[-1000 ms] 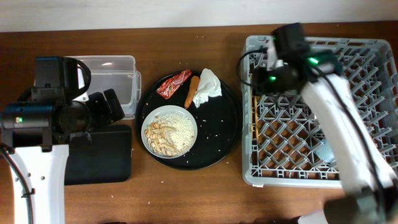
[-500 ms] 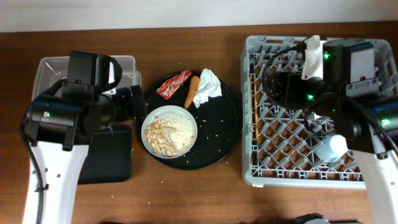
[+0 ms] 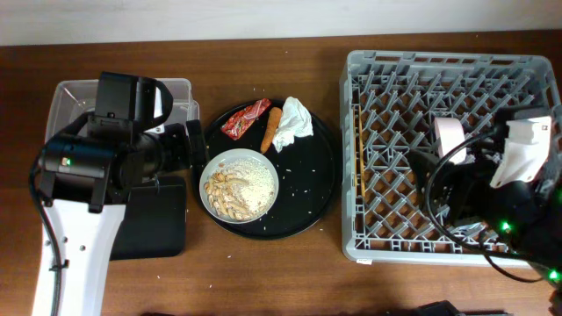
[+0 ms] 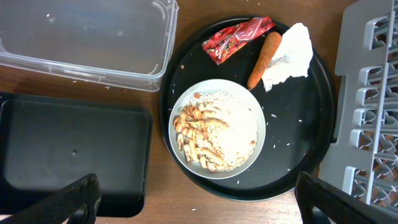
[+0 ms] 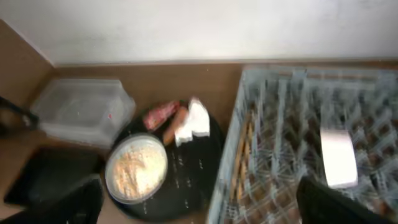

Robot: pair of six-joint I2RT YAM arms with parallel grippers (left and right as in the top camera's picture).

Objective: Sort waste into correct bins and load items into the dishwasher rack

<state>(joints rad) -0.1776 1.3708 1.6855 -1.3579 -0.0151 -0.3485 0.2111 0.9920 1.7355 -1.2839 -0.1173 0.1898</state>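
Two grippers, both with jaws spread wide and empty. Left gripper [image 4: 196, 190] hovers just left of the bowl [image 4: 186, 99] of rice [image 4: 233, 124] and scraps [image 4: 196, 134] on the round tray [image 4: 311, 143]. Wrapper [image 4: 237, 38], carrot [image 4: 264, 51] and napkin [image 4: 289, 53] lie beside the bowl. Tub [image 4: 81, 37] and black bin [image 4: 68, 155] sit left of the tray. Right gripper [image 5: 199, 199] hangs above the rack [image 3: 413, 88], where chopsticks [image 3: 357, 189] and a pale cup [image 3: 450, 136] lie.

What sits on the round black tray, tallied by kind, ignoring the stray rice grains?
Wrapper: 1
Carrot: 1
Napkin: 1
Bowl: 1
Total: 4
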